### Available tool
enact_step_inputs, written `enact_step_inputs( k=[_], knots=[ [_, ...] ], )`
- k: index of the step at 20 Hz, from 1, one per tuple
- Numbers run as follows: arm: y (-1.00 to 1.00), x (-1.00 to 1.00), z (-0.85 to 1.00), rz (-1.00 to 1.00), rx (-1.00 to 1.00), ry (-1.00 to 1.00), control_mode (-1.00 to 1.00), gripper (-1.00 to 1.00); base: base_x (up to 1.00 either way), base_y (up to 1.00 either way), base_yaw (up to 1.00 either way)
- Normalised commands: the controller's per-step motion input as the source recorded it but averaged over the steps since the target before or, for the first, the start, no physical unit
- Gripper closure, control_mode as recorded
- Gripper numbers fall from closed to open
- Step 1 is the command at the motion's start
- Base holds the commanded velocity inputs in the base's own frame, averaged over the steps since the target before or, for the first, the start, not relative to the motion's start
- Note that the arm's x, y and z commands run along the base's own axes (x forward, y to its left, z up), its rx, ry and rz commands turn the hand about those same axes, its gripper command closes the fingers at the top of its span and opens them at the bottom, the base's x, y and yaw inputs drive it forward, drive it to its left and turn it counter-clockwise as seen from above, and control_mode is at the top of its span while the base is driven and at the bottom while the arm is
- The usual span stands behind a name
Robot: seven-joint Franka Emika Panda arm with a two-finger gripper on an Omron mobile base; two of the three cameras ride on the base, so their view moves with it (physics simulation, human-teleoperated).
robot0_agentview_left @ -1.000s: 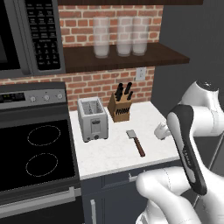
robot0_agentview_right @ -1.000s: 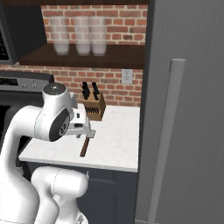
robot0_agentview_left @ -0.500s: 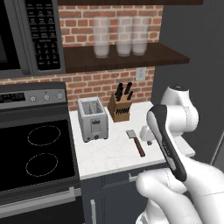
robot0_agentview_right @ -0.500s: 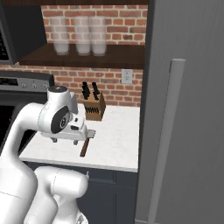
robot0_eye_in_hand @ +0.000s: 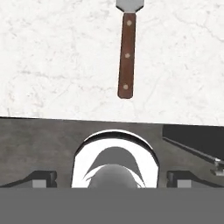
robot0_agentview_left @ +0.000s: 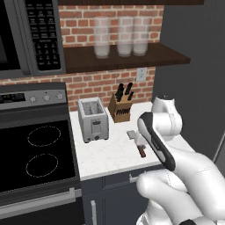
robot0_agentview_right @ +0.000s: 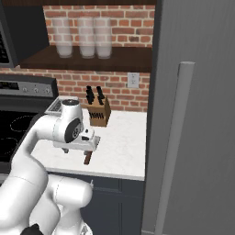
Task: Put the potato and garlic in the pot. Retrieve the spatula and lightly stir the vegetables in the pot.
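Observation:
The spatula (robot0_agentview_left: 136, 143) lies flat on the white counter (robot0_agentview_left: 110, 154), right of the toaster, with a grey blade and a brown wooden handle pointing to the counter's front edge. In the hand view the spatula (robot0_eye_in_hand: 126, 52) lies straight ahead at the top. My gripper (robot0_eye_in_hand: 111, 178) is open, its fingertips (robot0_eye_in_hand: 43, 177) spread wide with nothing between them. It hovers over the counter's front edge, just short of the handle's end. From the right base view my gripper (robot0_agentview_right: 77, 148) hangs just above the spatula (robot0_agentview_right: 86, 158). The pot, potato and garlic are out of view.
A toaster (robot0_agentview_left: 93, 119) and a knife block (robot0_agentview_left: 121, 107) stand at the back of the counter. The stove (robot0_agentview_left: 35, 154) adjoins on the left, and a tall grey fridge (robot0_agentview_right: 197, 114) walls off the right. A shelf with glass jars (robot0_agentview_left: 118, 37) hangs above.
The arm has swung left and down from the right side, bringing the hand over the spatula's handle end. The jaws have stayed open.

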Motion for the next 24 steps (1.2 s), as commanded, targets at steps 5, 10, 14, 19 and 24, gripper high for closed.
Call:
enact_step_inputs(
  k=[5,10,14,19,24],
  knots=[
    [-0.01,0.57,-0.47,0.0,0.0,0.01,-1.0,-1.0,0.0,0.0,0.0],
    [0.0,0.63,-0.51,0.0,0.0,0.0,-1.0,-1.0,0.0,0.0,0.0],
    [0.0,0.52,-0.51,0.0,0.0,0.0,-1.0,-1.0,0.0,0.0,0.0],
    [0.0,0.41,-0.41,0.0,0.0,0.0,-1.0,-1.0,0.0,0.0,0.0],
    [0.0,0.17,-0.21,0.0,0.04,0.0,-1.0,-1.0,0.0,0.0,0.0]
  ],
)
